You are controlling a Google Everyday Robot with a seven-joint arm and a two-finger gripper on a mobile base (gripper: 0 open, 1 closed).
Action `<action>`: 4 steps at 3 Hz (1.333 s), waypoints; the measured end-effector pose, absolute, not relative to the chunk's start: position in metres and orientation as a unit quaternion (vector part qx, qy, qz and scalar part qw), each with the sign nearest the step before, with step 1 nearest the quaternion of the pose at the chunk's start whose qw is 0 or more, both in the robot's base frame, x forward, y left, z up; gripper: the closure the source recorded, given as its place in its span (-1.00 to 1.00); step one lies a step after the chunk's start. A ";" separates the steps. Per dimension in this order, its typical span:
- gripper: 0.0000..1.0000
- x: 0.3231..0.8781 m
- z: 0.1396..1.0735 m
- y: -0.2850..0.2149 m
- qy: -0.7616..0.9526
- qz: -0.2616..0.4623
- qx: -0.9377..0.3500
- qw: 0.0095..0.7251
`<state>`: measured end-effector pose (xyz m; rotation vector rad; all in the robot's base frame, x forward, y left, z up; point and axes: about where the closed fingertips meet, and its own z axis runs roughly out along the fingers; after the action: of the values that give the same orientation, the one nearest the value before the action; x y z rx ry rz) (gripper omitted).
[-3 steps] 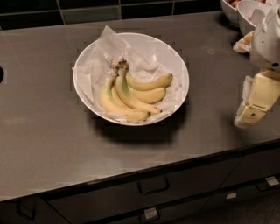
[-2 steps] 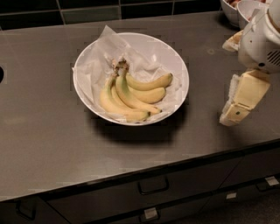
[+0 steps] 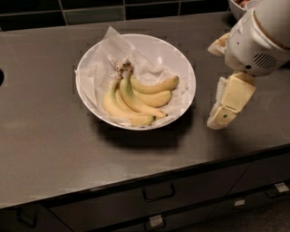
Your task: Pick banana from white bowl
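Observation:
The banana (image 3: pixel 136 99) is a bunch of yellow bananas joined at a brownish stem. It lies in the white bowl (image 3: pixel 90 59), a wide shallow bowl lined with crumpled white paper, on the dark counter. My gripper (image 3: pixel 213 86) hangs just right of the bowl's rim, above the counter, apart from bowl and banana. Its cream fingers (image 3: pixel 229 102) are spread apart with nothing between them.
The dark counter (image 3: pixel 45 149) runs across the view, with its front edge and drawers (image 3: pixel 158 192) below. A tiled back wall (image 3: pixel 90 11) borders it behind. Another bowl's rim (image 3: pixel 234 9) shows at the top right behind my arm.
My gripper has moved left toward the bowl and now hangs close beside its right rim. The banana and bowl have not moved.

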<state>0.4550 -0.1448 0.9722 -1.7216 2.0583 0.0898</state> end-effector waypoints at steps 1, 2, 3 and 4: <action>-1.00 0.455 0.971 -0.139 0.743 0.035 -0.629 0.226; -1.00 0.460 0.968 -0.113 0.727 0.044 -0.645 0.232; -1.00 0.468 0.963 -0.083 0.708 0.059 -0.660 0.243; -1.00 0.472 0.957 -0.066 0.695 0.097 -0.658 0.273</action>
<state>0.4721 -0.0657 0.9567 -1.7715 1.8693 0.2610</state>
